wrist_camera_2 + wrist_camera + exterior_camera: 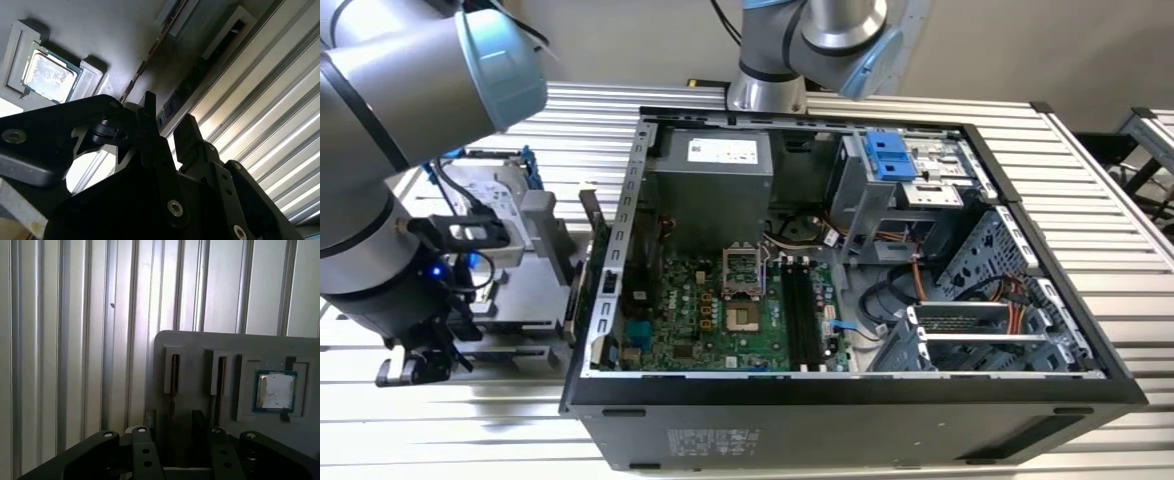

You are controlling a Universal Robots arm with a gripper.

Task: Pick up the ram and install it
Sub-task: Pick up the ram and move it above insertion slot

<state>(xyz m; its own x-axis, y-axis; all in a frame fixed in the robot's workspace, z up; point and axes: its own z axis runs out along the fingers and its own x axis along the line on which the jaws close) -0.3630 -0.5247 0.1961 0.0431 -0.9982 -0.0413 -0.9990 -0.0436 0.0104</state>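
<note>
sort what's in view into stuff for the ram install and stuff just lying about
For the job: ram standing in the grey holder, gripper, memory slots on the motherboard.
Lying about: processor chip, power supply, blue drive bracket.

The exterior view looks steeply down from high up onto the open computer case (pixel 854 250) and the slatted worktop (pixel 1094 180). Both wrist views sit close behind the fingers (pixel 142 450) (pixel 150 130), the second skewed, and both show the grey parts holder (pixel 200 345) (pixel 115 30) and processor chip (pixel 274 391) (pixel 48 72).
</note>
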